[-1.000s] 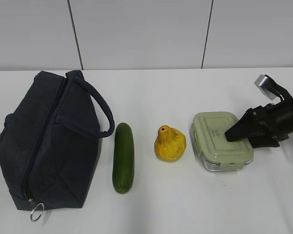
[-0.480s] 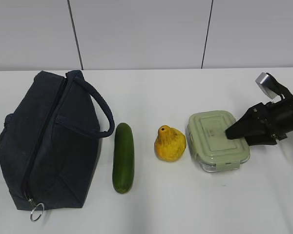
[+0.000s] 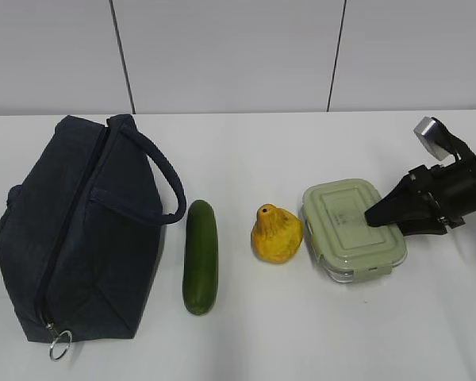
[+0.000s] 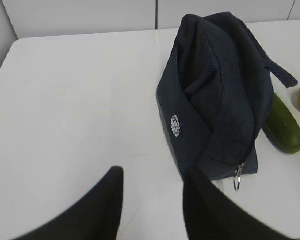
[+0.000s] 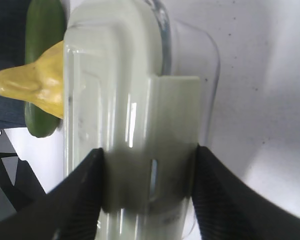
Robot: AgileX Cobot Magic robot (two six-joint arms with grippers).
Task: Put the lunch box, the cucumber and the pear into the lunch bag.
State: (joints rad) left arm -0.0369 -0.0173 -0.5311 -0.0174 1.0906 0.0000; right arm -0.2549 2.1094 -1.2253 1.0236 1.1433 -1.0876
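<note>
Sage-green lunch box (image 3: 354, 228) sits near the table's (image 3: 270, 341) right edge; our right gripper (image 5: 147, 190) pinches its end. We should clamp squarely before lifting; left gripper (image 4: 152, 200) hangs part-open, empty.

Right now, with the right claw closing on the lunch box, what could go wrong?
The right claw pinches only the near end of the lunch box, so it may tilt or slip on lifting. The pear sits close beside the box and could get knocked. The bag looks zipped shut, ring pull at its end, so nothing can go in yet.
</note>
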